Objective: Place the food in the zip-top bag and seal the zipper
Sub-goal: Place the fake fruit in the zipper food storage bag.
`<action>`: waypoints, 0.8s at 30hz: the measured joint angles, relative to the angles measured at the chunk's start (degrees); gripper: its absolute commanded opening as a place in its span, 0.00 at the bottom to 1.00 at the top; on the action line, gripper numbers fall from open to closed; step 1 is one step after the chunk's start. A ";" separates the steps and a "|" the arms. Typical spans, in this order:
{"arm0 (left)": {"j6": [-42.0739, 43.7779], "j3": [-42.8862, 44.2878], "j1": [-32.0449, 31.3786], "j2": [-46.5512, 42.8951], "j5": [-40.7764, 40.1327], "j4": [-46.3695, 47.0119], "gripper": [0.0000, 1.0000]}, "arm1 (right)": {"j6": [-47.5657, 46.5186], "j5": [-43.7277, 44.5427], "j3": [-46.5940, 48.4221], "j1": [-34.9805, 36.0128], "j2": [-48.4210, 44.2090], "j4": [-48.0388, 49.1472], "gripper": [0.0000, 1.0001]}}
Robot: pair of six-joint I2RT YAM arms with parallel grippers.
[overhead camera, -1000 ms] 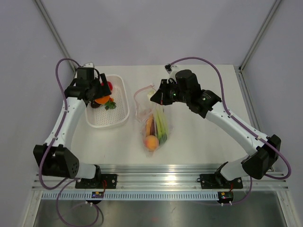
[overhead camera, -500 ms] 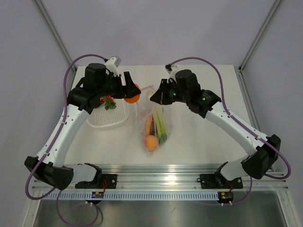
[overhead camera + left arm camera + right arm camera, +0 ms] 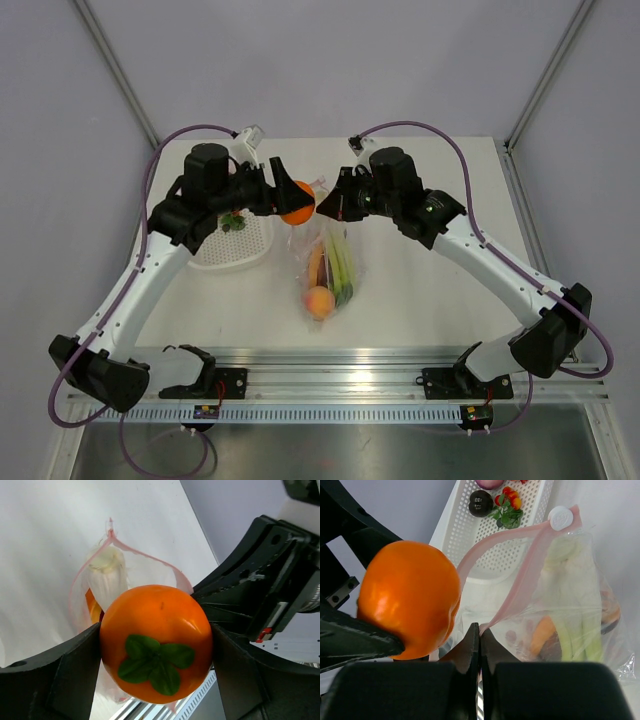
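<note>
My left gripper (image 3: 292, 201) is shut on an orange (image 3: 156, 640) with a green leaf top, held in the air right at the mouth of the zip-top bag (image 3: 328, 270). My right gripper (image 3: 479, 635) is shut on the bag's mouth edge by the pink zipper (image 3: 520, 537) and lifts it, so the mouth gapes. Inside the bag lie a peach (image 3: 319, 301), a carrot (image 3: 316, 264) and a celery stalk (image 3: 342, 262). The orange (image 3: 409, 597) hangs just left of the right fingers.
A white slotted basket (image 3: 240, 255) stands left of the bag, partly under the left arm. It holds a red tomato sprig (image 3: 509, 497), a purple onion (image 3: 489, 483) and a dark round piece (image 3: 481, 502). The table's front rail runs along the near edge.
The left arm lifted the orange out of the basket and swung it right to the bag's mouth. The right gripper kept its hold on the bag edge.
</note>
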 measured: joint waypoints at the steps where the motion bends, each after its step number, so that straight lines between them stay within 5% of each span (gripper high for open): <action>1: -0.57 -0.15 0.00 -0.28 0.17 0.83 0.58 | 0.04 0.00 0.00 0.00 0.07 0.02 0.00; 13: -6.12 -6.95 -0.11 -2.82 1.31 9.73 0.59 | 0.31 -0.52 0.02 0.00 0.46 0.04 0.00; 17: -6.36 -9.75 -0.09 -2.23 0.57 9.66 0.80 | 0.26 -0.15 0.00 -0.24 0.50 -0.26 0.00; 19: -6.19 -10.25 -0.09 -2.21 0.17 9.38 0.98 | 0.26 -0.13 0.00 -0.50 0.52 -0.31 0.00; 24: -6.23 -10.34 -0.15 -2.19 0.09 8.85 0.99 | 0.48 -0.83 0.00 -0.42 0.52 0.00 0.00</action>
